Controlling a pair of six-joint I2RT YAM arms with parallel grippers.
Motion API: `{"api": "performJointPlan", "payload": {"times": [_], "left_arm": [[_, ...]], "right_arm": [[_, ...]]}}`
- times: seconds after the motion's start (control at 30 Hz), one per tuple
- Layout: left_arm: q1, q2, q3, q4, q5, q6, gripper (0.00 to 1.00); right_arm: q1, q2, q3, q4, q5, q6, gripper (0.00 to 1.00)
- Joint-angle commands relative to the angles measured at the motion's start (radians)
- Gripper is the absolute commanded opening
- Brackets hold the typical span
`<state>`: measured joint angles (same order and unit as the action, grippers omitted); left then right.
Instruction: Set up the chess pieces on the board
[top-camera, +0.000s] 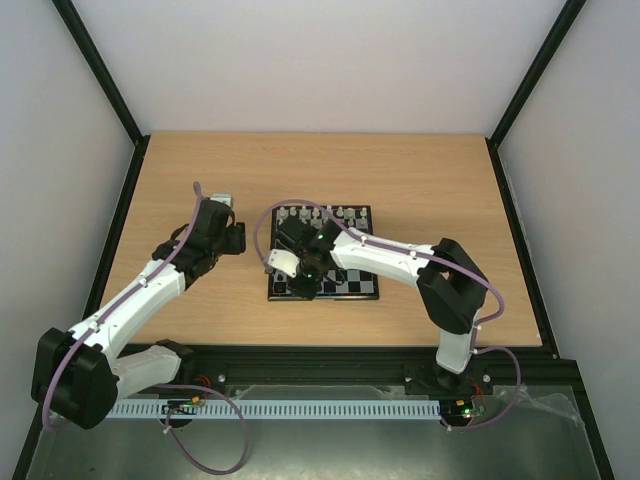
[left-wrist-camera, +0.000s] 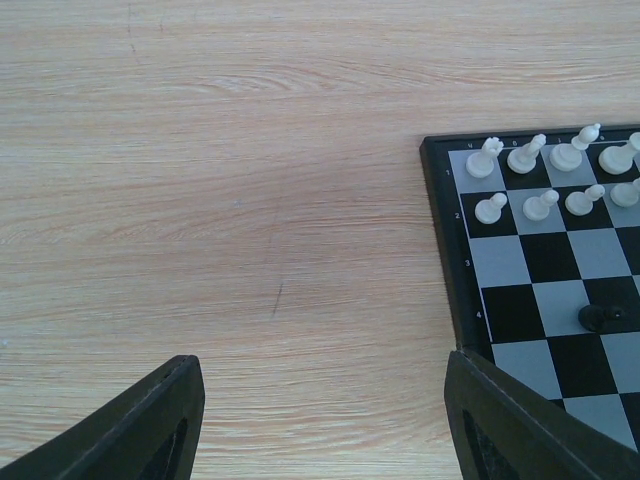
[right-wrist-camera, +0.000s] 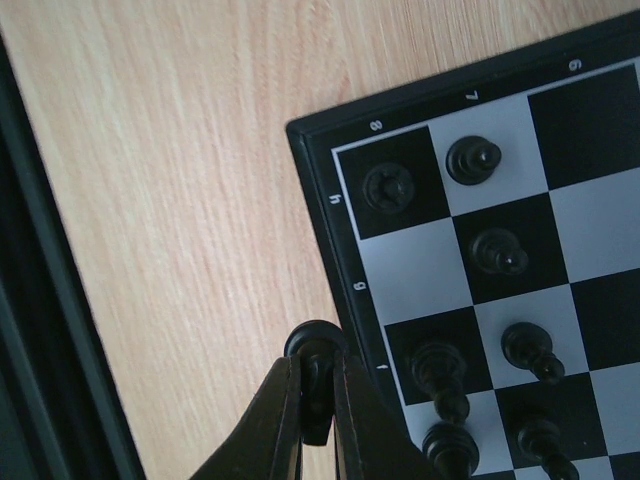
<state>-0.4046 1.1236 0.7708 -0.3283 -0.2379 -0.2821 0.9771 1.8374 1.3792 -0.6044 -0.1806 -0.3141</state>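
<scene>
The board (top-camera: 355, 287) lies mid-table with white pieces (top-camera: 320, 213) along its far rows. In the left wrist view the board's corner (left-wrist-camera: 440, 240) shows with white pieces (left-wrist-camera: 540, 205) in two rows and one black piece (left-wrist-camera: 598, 318) standing on a dark square. My left gripper (left-wrist-camera: 320, 420) is open and empty over bare wood left of the board. My right gripper (right-wrist-camera: 318, 400) is shut on a black chess piece (right-wrist-camera: 318, 345), held just off the board's near-left rim (right-wrist-camera: 325, 230). Several black pieces (right-wrist-camera: 500, 250) stand on the squares beside it.
The wooden table (top-camera: 200, 170) has a black frame along its edges (top-camera: 125, 215). White walls enclose it. The right arm (top-camera: 400, 262) reaches across the board's near half. A black rail (right-wrist-camera: 30, 300) runs along the left of the right wrist view.
</scene>
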Motion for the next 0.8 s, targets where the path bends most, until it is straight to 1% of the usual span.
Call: {"api": "performJointPlan", "payload": {"times": [0.0, 0.77], "left_arm": [[0.006, -0.018, 0.004, -0.016, -0.021, -0.011, 0.69], [0.006, -0.013, 0.004, -0.018, -0.024, -0.007, 0.69]], "right_arm": [[0.002, 0.048, 0.031, -0.022, 0.049, -0.003, 0.03], [0.002, 0.149, 0.094, -0.003, 0.107, 0.015, 0.03]]}}
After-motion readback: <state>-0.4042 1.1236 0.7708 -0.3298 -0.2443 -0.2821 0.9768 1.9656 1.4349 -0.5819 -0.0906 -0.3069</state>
